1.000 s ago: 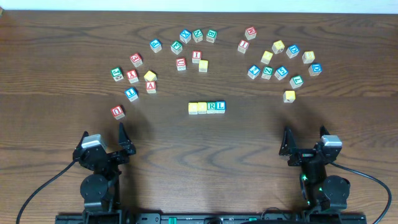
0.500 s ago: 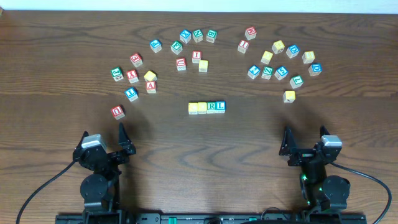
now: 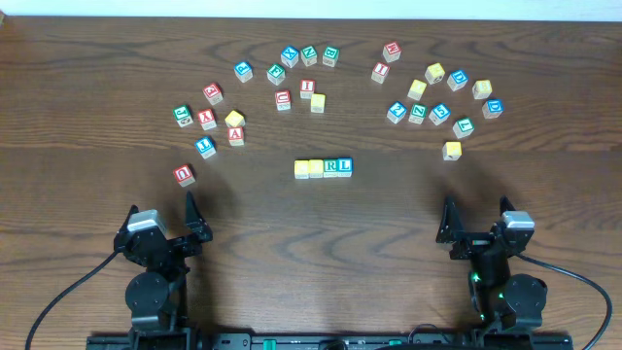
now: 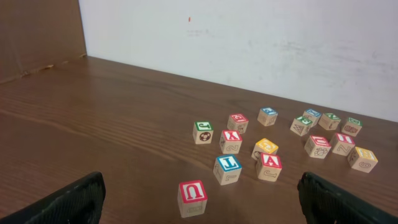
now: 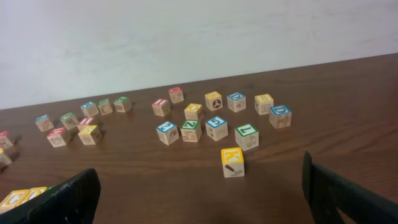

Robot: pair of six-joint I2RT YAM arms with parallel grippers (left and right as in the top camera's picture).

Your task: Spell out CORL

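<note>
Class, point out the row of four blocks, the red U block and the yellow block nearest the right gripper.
row of four blocks (image 3: 323, 167): overhead view, its middle
red U block (image 4: 192, 191): left wrist view, top face
yellow block (image 5: 232, 154): right wrist view, top face

The overhead camera looks down on the worktop (image 3: 311, 243), far enough off to take in the far edge. My wrist cameras sit low and close, facing forward through my left pincer (image 4: 202, 208) and right pincer (image 5: 199, 202) toward the white wall (image 4: 249, 37). Overhead shares the red U block (image 4: 192, 198) with the left wrist view, and the lone yellow block (image 5: 232, 162) with the right.
</note>
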